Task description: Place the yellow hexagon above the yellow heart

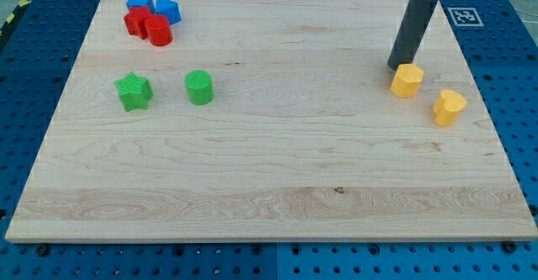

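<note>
The yellow hexagon (407,81) lies at the view's right on the wooden board (277,171). The yellow heart (449,107) lies just to its lower right, a small gap apart. My tip (397,67) stands right at the hexagon's upper left edge, touching or nearly touching it. The dark rod rises from there toward the view's top.
At the view's upper left sit a blue cube (139,2), a blue block (167,11), a red block (136,21) and a red cylinder (158,30), clustered. A green star (134,92) and a green cylinder (199,87) lie at the left.
</note>
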{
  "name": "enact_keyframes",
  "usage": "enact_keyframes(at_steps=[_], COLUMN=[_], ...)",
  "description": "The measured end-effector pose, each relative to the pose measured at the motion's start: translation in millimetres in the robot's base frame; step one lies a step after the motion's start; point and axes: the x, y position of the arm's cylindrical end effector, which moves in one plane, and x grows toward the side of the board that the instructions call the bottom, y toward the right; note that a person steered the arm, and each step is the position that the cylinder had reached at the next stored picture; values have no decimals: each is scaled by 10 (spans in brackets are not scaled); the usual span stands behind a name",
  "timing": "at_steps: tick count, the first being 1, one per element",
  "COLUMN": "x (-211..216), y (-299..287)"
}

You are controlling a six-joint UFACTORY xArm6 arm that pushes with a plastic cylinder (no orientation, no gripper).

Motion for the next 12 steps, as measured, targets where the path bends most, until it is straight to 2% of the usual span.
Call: enact_keyframes(at_steps=[1, 3, 4, 8, 12], x=[28, 149, 455, 587, 587], y=[37, -278, -259, -252, 63])
